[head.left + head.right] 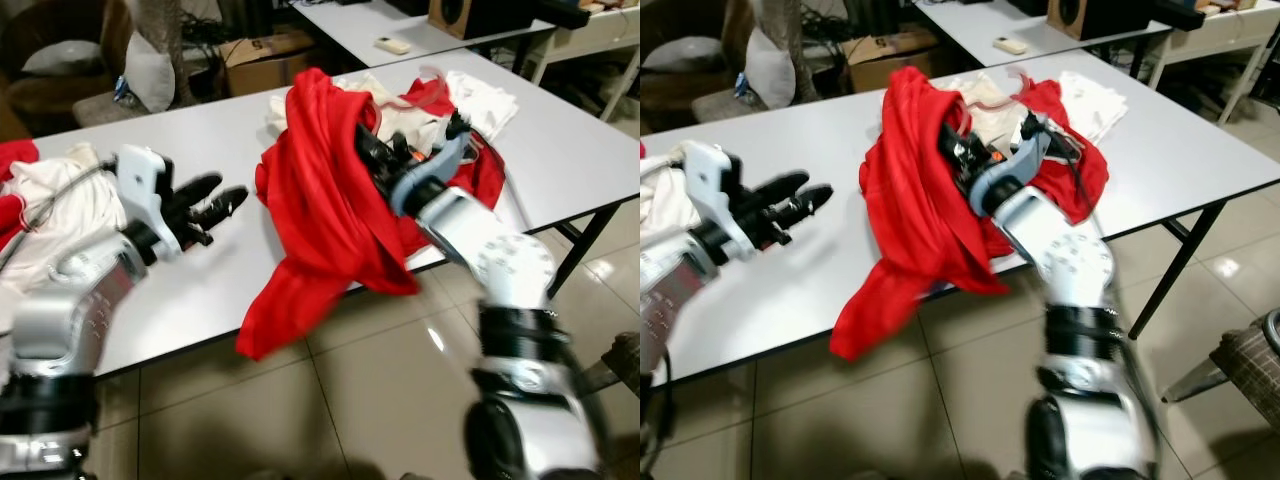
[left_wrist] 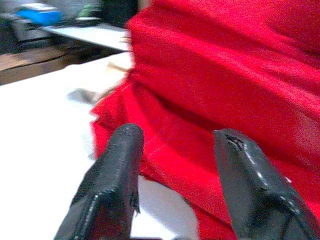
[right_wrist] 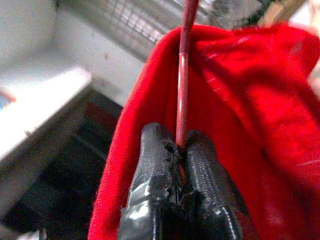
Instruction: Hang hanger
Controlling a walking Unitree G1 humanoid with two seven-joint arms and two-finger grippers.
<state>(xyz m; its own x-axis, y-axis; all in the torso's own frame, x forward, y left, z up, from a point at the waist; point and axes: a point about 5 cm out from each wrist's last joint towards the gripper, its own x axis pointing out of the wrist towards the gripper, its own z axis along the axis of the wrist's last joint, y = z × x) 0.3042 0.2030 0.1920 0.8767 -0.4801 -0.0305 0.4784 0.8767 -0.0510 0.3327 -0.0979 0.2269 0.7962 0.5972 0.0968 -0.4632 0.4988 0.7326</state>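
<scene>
Right gripper clamped tight on a thin red hanger, red shirt draped over it, raised above the white table. Shirt's lower edge trails off the table's front edge. Left gripper hovers over the tabletop just beside the shirt, fingers apart, empty.

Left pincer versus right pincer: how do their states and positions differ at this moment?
The left pincer is open and holds nothing; the right pincer is shut on a thin red hanger. The left hovers over bare white table beside the red garment; the right sits within that garment. Both have black fingers.
</scene>
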